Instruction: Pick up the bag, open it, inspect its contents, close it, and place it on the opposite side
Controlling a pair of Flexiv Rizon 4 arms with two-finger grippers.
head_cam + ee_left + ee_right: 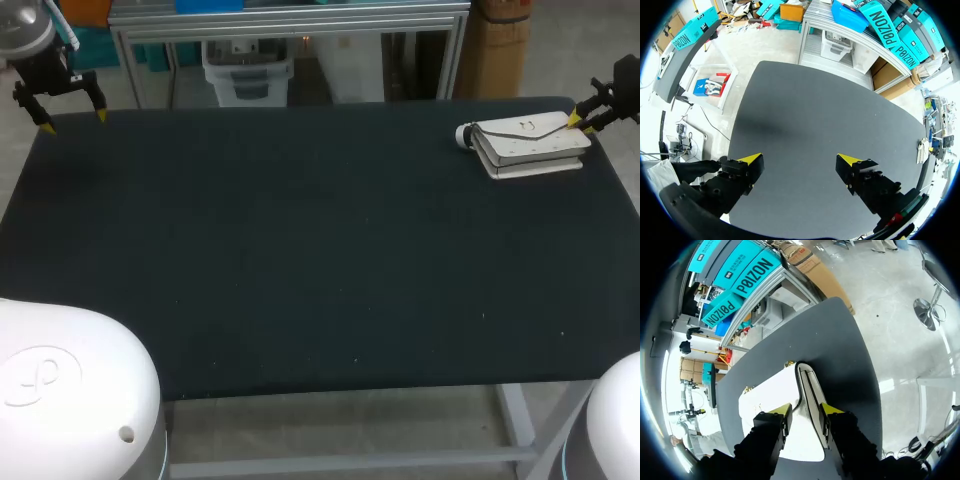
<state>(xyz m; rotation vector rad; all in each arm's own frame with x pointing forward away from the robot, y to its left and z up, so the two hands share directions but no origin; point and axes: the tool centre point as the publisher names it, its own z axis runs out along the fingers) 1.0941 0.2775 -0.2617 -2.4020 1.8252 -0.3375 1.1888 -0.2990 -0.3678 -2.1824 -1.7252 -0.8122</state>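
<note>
Since the bag point(770, 395) is found with its edge between the right gripper's narrowly parted fingers, its long axis running ahead, that arm is favoured over the released, distant left gripper point(800, 161).

A glossy white domed housing point(70, 390) at near left bears an embossed looped emblem and one small dark hole; a matching white dome point(618, 420) sits near right. The left claw point(74, 122) and right claw point(581, 123) are black and angular, with yellow wedge tips.
</note>
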